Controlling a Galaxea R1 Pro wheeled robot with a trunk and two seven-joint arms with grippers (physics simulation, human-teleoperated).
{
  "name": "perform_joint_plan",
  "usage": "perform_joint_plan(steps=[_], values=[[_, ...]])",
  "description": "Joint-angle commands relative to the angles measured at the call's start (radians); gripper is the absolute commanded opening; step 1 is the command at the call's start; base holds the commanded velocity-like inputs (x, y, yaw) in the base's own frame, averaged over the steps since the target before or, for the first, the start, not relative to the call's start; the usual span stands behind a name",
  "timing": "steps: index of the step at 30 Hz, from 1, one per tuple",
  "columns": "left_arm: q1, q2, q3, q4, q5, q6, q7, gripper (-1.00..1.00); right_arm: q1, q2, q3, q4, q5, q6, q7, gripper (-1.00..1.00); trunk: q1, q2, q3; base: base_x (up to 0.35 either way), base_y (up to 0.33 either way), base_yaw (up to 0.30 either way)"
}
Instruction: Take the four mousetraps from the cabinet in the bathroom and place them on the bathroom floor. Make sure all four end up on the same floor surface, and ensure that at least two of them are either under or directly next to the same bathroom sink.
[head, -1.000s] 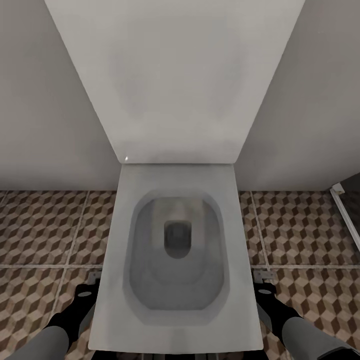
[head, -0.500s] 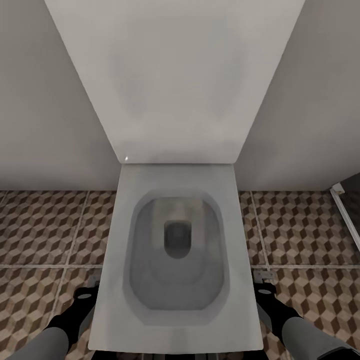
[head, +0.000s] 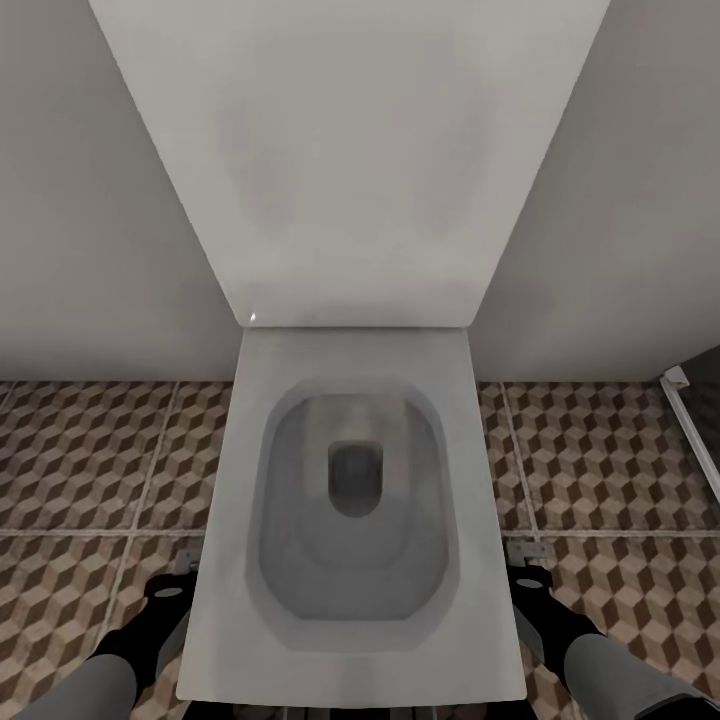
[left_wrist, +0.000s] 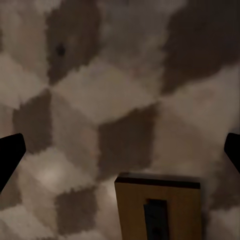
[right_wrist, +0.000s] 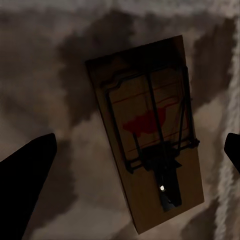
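— What is cut off or hidden?
— One mousetrap (left_wrist: 159, 210) is cropped at six o'clock. Both grippers' fingertips are hidden behind the toilet (head: 350, 520).
— Anything blurred?
— The floor (right_wrist: 55, 75) pattern is smeared.

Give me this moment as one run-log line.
facing: toilet | left tool: open over mousetrap on floor | right tool: open over mousetrap

The head view looks steeply down from above a white toilet (head: 355, 500) set against a pale wall, with the bathroom floor (head: 90, 450) along both its sides. The left wrist view faces the floor's cube-pattern tiles (left_wrist: 105, 95) from very close, one mousetrap (left_wrist: 160, 210) at its edge. The right wrist view is equally near, over another mousetrap (right_wrist: 147, 135). All three views share that tiled floor.
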Motion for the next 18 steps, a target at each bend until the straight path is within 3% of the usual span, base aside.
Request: perform_joint_plan(steps=[1,18], values=[[0.000,0.000,-0.002,-0.003,0.005,0.005,0.003,1.00,0.000,-0.001,0.008,-0.002,-0.007,0.005,-0.006,1.00,0.000,0.000,-0.001,0.000,0.000,0.000],[0.000,0.001,-0.001,-0.012,0.005,0.003,0.003,1.00,0.000,-0.001,0.008,-0.002,-0.006,0.005,-0.006,1.00,0.000,0.000,-0.001,0.000,0.000,0.000]])
